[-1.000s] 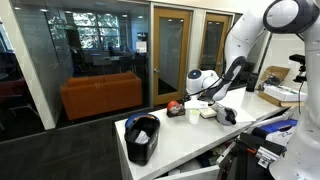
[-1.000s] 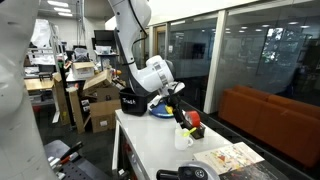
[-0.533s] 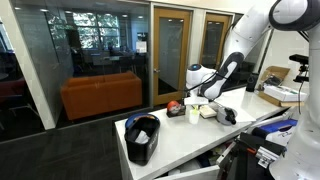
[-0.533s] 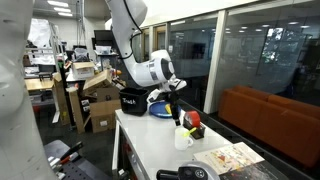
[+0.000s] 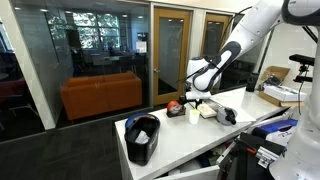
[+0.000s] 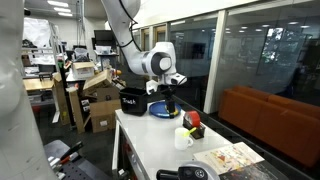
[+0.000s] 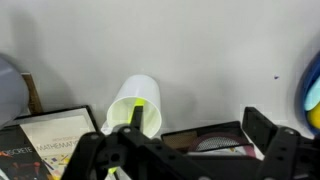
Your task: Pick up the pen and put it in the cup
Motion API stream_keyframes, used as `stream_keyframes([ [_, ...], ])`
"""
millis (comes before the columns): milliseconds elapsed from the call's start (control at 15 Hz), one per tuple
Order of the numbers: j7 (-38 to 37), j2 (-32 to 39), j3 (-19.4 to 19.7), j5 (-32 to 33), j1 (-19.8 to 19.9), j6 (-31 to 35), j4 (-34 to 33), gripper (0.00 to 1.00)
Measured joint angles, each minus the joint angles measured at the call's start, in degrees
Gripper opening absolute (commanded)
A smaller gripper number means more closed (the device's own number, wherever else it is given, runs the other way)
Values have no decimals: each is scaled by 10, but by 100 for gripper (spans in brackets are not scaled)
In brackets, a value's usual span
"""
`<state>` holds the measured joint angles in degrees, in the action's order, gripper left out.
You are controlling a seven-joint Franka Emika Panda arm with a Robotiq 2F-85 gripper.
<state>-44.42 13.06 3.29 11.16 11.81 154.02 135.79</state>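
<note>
The pen (image 7: 135, 114) is in the cup (image 7: 137, 103). In the wrist view it shows as a thin yellow-green stick in the open mouth of the small white cup, and the inside of the cup looks a bit green around it. The lower end of the pen is hidden.

The hand (image 7: 178, 132) is up in the air and holds nothing. In the wrist view its two dark fingers (image 7: 265, 135) stand far apart, one on each side of the picture, with a wide gap between them.

In an exterior view the hand (image 5: 197, 92) hangs over the cup (image 5: 192, 113) and does not touch it. The cup stands upright on the white tabletop (image 5: 185, 137). A small red round thing (image 5: 173, 105) sits just beside the cup. A big black bin (image 5: 143, 137) stands well apart from it, at the end of the tabletop.

In an exterior view the hand (image 6: 168, 103) is above a blue plate (image 6: 160, 111), and the cup (image 6: 184, 138) stands nearer the camera. The pen is small but can be seen in both exterior views.
</note>
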Motion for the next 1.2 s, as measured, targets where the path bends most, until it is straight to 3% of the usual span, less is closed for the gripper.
stream_keyframes([
  [267,171,-24,-42,-72,34,-59,-2,100],
  [600,353,-64,-5,-102,18,-173,-16,100],
  [867,416,-96,15,-95,8,-235,-29,100],
  [1200,430,-120,26,-94,3,-263,-34,100],
])
